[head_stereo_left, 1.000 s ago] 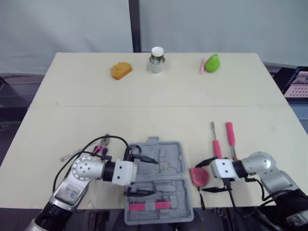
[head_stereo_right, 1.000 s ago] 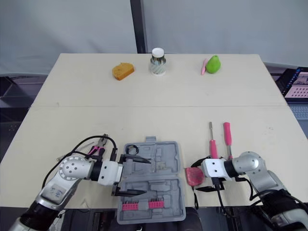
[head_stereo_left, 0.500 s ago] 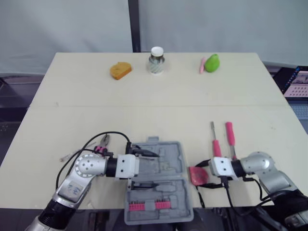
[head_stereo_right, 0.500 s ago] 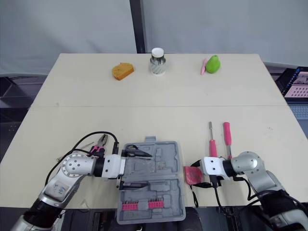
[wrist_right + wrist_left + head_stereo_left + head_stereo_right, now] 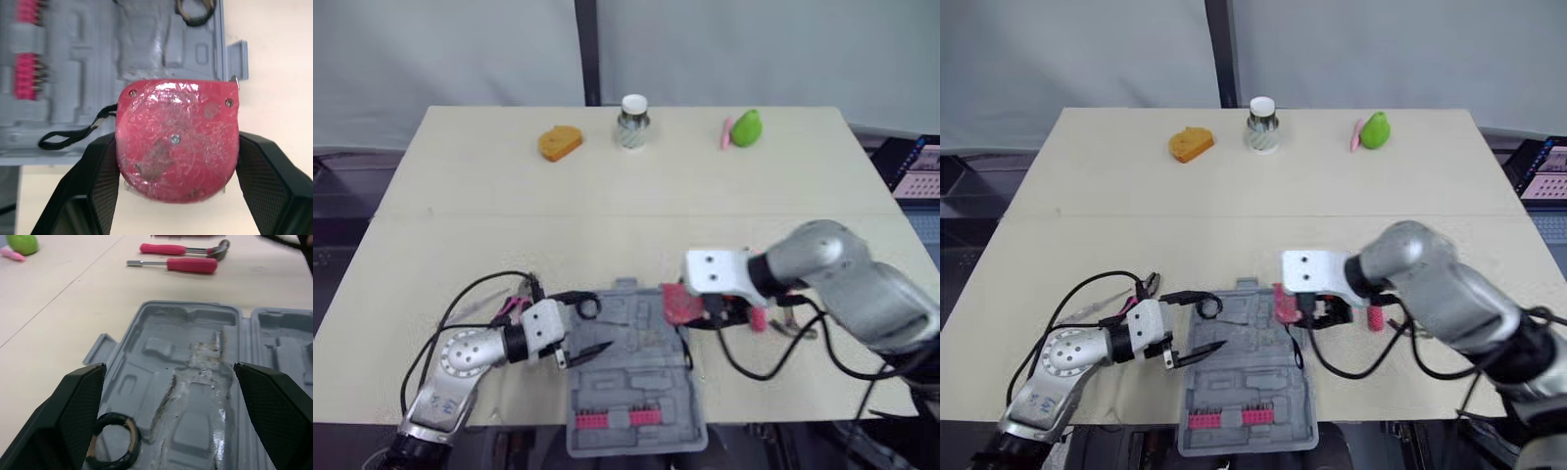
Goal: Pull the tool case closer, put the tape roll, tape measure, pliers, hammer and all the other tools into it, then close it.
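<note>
Red tape measure (image 5: 177,132) is clamped in my right tool (image 5: 176,143), up over the right edge of the open tool case (image 5: 628,335) on the desk (image 5: 509,235). My left tool (image 5: 168,369) is spread wide at the case's left side, with the tape roll (image 5: 115,440) in the case right by one finger.

Head stereo pair looking down over the table (image 5: 607,196), both wrist cameras close above the tool case (image 5: 195,382)
</note>
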`<state>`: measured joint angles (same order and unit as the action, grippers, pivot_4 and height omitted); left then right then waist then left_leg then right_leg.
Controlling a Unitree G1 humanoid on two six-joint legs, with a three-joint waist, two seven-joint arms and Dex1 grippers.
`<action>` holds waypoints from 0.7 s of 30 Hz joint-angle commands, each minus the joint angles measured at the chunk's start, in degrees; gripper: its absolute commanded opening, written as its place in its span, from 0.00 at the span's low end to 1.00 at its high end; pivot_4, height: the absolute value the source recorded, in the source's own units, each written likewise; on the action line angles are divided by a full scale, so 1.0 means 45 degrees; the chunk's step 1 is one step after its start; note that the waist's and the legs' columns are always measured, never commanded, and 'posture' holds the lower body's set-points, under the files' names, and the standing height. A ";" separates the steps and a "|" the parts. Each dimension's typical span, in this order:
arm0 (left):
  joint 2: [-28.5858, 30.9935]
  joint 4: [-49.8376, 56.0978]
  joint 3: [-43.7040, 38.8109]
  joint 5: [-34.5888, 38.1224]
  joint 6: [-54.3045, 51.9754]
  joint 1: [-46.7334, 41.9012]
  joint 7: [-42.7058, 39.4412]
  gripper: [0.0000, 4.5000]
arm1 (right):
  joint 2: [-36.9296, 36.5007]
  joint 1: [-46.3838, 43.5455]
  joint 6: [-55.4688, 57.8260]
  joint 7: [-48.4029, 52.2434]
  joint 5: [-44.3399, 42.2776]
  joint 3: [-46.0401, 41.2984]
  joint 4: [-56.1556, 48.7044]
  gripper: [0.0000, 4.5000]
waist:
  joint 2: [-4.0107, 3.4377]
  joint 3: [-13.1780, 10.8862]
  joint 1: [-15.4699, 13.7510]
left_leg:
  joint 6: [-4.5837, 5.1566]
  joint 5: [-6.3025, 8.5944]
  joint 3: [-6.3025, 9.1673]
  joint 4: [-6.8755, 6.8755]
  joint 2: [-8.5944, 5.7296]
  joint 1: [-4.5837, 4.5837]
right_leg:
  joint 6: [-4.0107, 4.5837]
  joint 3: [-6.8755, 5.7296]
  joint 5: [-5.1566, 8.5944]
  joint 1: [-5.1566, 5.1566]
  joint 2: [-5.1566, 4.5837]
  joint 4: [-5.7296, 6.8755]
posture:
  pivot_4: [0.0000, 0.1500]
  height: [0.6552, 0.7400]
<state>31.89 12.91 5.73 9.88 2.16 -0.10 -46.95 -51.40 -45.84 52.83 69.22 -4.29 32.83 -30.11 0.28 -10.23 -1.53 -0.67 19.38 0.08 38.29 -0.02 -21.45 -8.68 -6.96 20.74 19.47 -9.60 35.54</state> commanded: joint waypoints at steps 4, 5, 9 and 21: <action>-0.0519 -0.1058 0.0191 -0.0082 0.1345 -0.0204 -0.0132 1.00 | 0.0632 -0.1153 0.0653 -0.0604 0.2325 0.2782 0.1707 0.65 | 0.0000 0.0000 0.0087 | -0.0001 -0.0001 0.0002 0.0002 -0.0007 -0.0010 | 0.0000 -0.0004 0.0000 0.0010 -0.0002 0.0006 | 1.00 1.00; -0.0576 -0.1223 0.0248 -0.0122 0.1488 -0.0272 -0.0154 1.00 | 0.0682 -0.1206 0.0615 -0.0606 0.2501 0.2947 0.1830 0.65 | 0.0000 0.0000 0.0115 | -0.0001 -0.0001 -0.0001 0.0000 -0.0006 -0.0009 | 0.0000 -0.0006 0.0000 0.0013 -0.0003 0.0008 | 1.00 1.00; -0.0802 -0.1673 0.0394 -0.0187 0.1825 -0.0603 -0.0120 1.00 | 0.1192 -0.1373 0.0640 -0.0769 0.3035 0.3390 0.2237 0.65 | 0.0000 0.0000 0.0257 | -0.0002 -0.0001 -0.0004 -0.0005 -0.0003 -0.0009 | 0.0000 -0.0015 0.0000 0.0024 -0.0002 0.0020 | 1.00 1.00; -0.0942 -0.1699 0.0418 -0.0124 0.1843 -0.0772 -0.0128 1.00 | 0.2357 -0.1439 -0.0109 -0.0864 0.4169 0.3779 0.3096 0.65 | 0.0000 0.0001 0.0392 | -0.0002 -0.0001 0.0012 -0.0011 -0.0002 -0.0008 | 0.0000 -0.0022 0.0000 0.0027 -0.0003 0.0029 | 1.00 1.00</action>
<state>27.61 3.82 7.89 8.81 10.02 -3.69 -47.57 -41.06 -51.68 53.49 65.51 13.25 49.68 -15.38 0.28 -10.23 0.24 -0.68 19.37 0.14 38.24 -0.03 -21.49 -8.68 -7.06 20.75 19.59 -9.61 35.67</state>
